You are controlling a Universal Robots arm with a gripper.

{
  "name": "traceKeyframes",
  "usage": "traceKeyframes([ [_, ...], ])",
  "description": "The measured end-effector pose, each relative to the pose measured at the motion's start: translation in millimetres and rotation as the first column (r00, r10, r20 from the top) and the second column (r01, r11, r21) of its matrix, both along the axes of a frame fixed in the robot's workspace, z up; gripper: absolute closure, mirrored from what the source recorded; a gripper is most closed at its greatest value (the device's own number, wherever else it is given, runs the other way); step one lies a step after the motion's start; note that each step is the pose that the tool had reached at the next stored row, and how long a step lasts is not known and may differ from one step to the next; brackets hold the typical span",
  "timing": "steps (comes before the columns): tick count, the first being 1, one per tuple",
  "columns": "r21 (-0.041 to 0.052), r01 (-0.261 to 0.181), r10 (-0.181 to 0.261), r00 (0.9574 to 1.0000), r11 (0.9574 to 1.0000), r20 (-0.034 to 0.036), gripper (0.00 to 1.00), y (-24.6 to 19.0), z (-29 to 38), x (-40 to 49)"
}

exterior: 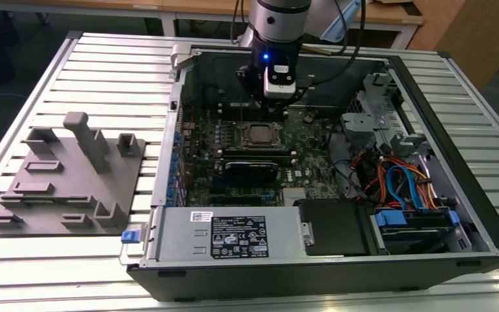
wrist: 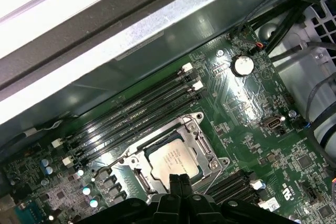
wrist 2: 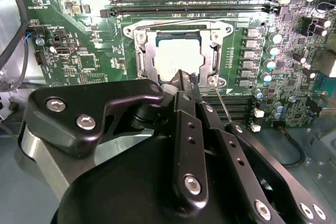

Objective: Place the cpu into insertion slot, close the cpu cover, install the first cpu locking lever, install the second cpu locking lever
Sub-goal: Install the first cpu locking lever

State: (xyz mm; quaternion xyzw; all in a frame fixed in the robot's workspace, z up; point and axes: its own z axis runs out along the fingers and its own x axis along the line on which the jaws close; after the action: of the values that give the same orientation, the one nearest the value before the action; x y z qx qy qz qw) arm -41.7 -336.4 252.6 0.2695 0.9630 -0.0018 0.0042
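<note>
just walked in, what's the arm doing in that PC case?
The arm's gripper is down inside the open computer case, fingers shut at the edge of the CPU socket. The cpu sits in the socket with the cpu cover lying closed over it. A thin metal lever runs beside the fingertips; whether it is latched, I cannot tell.
</note>
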Motion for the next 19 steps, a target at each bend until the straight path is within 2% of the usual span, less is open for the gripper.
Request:
traceKeyframes([
  [12,0.0000,-0.005,0.005,1.0000,1.0000,0.0000,0.90,0.0,0.0,0.0],
  [16,0.0000,-0.035,0.035,0.9994,0.9994,0.0000,0.90,0.0,0.0,-0.2],
  [19,0.0000,-0.081,0.081,0.9967,0.9967,0.0000,0.90,0.0,0.0,-0.3],
])
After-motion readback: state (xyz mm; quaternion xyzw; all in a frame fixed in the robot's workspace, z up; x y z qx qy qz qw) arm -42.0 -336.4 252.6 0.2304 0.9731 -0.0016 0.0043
